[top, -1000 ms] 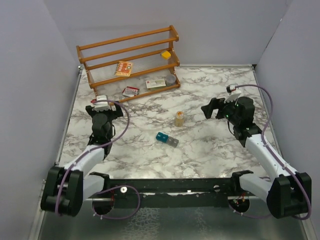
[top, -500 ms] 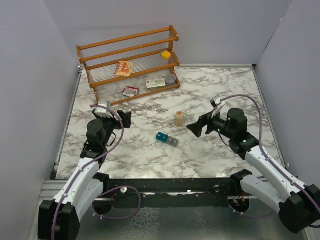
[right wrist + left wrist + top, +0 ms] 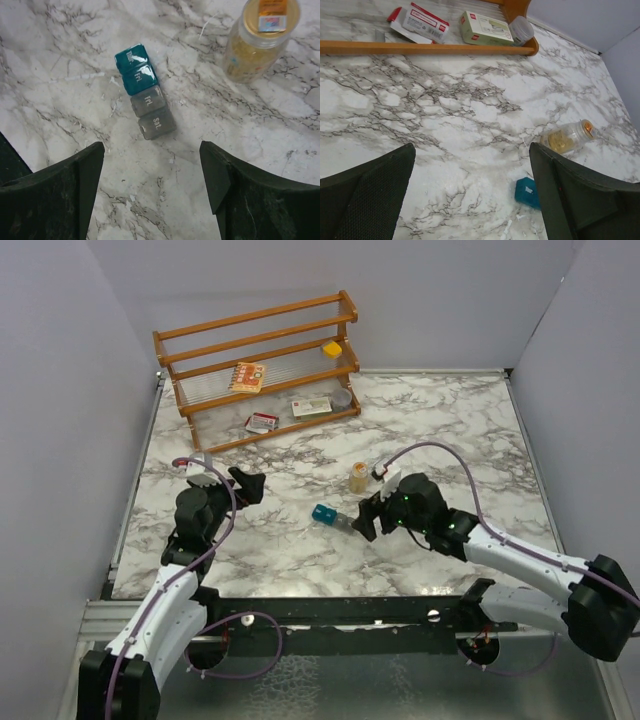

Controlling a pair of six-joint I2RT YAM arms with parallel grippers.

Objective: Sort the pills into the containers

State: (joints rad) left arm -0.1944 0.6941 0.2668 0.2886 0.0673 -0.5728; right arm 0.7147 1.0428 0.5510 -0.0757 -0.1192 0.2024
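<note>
top external, listed large to small.
1. marble table [image 3: 440, 420]: white with grey veins, and it carries everything below.
2. wooden rack [image 3: 255, 340]: at the far left edge of the table, tiered. it holds a patterned booklet [image 3: 246, 377], a yellow piece [image 3: 331, 348], a red-and-white packet [image 3: 262, 422], a green-and-white box [image 3: 311, 407] and a clear round tub [image 3: 342, 397].
3. my left gripper [image 3: 247, 483]: over the left of the table. fingers spread wide, nothing between them, pointing toward the table's middle.
4. my right gripper [image 3: 365, 520]: near the middle, fingers spread wide and holding nothing. it is just beside the grey end of the strip and not touching it.
5. pill jar [image 3: 358, 477]: standing upright, with an orange lid and yellowish contents. it is near the strip, on its far side, and apart from it.
6. containers [image 3: 333, 518]: one strip of four joined lidded squares, two teal and two grey. it lies flat on the table's middle, with all lids closed. the right wrist view shows "fri" and "sat" on the lids, with the strip lying just ahead of my parted fingers.
</note>
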